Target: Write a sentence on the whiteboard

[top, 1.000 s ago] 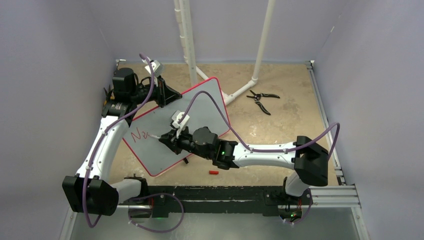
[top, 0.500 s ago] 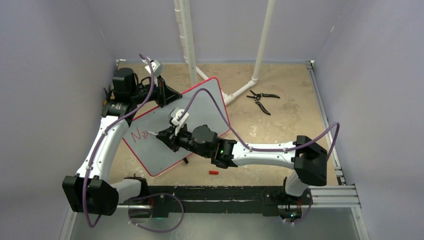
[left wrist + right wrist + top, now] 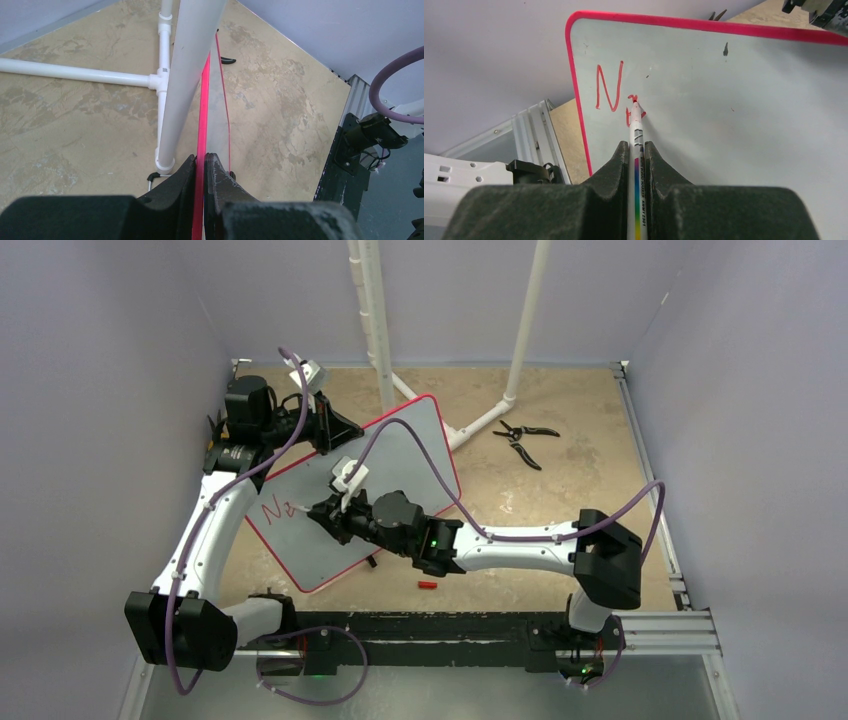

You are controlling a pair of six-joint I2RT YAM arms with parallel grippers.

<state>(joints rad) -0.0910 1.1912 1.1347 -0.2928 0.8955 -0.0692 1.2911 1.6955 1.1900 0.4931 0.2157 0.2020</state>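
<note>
On whiteboard point(image 3: 400, 455), right end effector point(image 3: 636, 146), gripping marker point(image 3: 636, 131), slid left; sentence point(image 3: 608, 87) barely begun, we judge; left end effector point(image 3: 201, 159) pinches rim point(image 3: 202, 100).

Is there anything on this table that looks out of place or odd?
A small red piece, perhaps a marker cap, lies loose on the table off the whiteboard's near corner. Black pliers lie by the white pipe frame, unrelated to writing.

Whiteboard point(image 3: 749, 100) left side carries red lettering point(image 3: 608, 87): a clear "N", then a half-formed letter, unreadable. Marker point(image 3: 636, 135) barrel print looks like "AWY2301"; the rest is too small to read.
</note>
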